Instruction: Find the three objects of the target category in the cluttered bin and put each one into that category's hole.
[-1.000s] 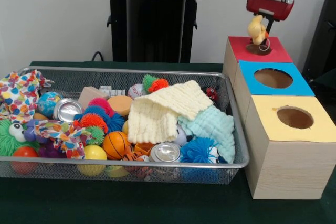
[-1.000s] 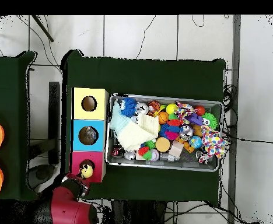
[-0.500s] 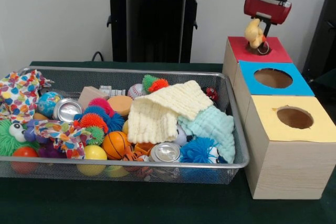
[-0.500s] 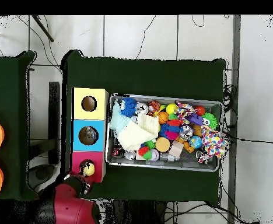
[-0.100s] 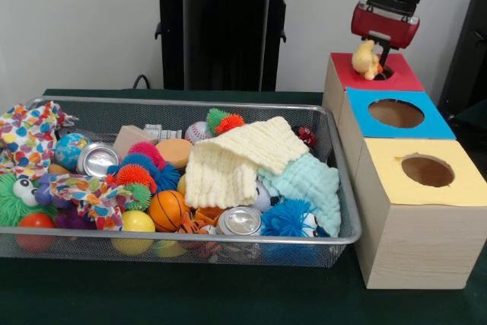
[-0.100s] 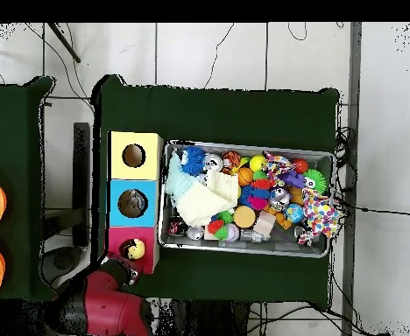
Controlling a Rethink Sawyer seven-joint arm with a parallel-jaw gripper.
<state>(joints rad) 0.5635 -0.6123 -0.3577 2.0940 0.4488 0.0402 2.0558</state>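
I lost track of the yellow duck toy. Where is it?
In the front view, the yellow duck toy hangs under the gripper at upper right, over the red box.

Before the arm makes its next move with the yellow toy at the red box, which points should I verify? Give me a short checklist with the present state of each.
1. Yellow duck toy is over the red box: ok.
2. Toy centred on the red box's hole: cannot tell, the toy hides most of the hole.
3. Gripper has a firm hold on the toy: cannot tell, the fingers are hidden.
4. Blue box hole open: ok.
5. Yellow box hole open: ok.
6. Wire bin holds more clutter to search, partly under the cream cloth: ok.
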